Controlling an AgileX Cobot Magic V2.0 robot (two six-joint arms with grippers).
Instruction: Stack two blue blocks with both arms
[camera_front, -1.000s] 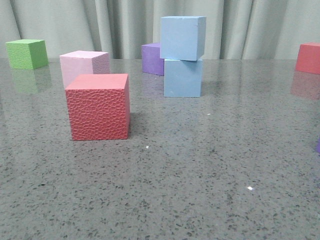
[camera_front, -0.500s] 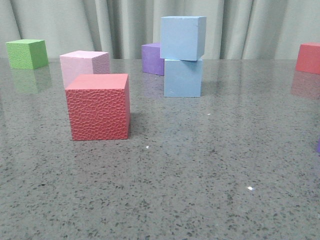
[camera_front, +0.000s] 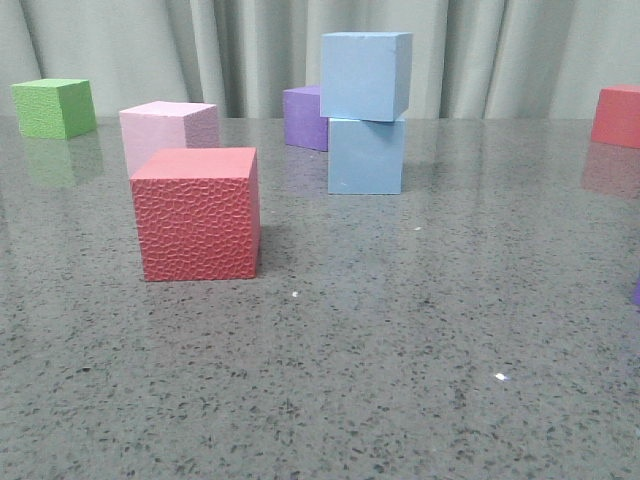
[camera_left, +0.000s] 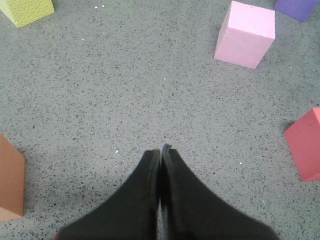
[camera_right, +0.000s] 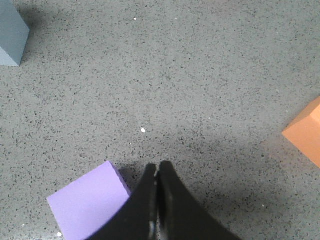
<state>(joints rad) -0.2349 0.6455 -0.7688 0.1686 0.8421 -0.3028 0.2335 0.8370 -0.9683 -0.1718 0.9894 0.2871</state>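
Left gripper (camera_left: 160, 150): jaws pressed together, holding nothing, over bare speckled table (camera_left: 125, 90); a pink cube (camera_left: 245, 34) and a red cube (camera_left: 306, 145) lie well apart from it, with an orange block (camera_left: 10, 180) at the frame edge. Right gripper (camera_right: 157, 167): jaws likewise closed and empty, a lilac cube (camera_right: 87, 207) just beside the fingers. Front view: upper blue block (camera_front: 364, 76) sits on the lower blue block (camera_front: 366, 155), slightly offset and overhanging one side, purple cube (camera_front: 304, 117) behind. Judgement: stack looks complete, both arms clear. Remaining step is holding off; keep both grippers away from the tower, since the offset top cube would tolerate little nudging.
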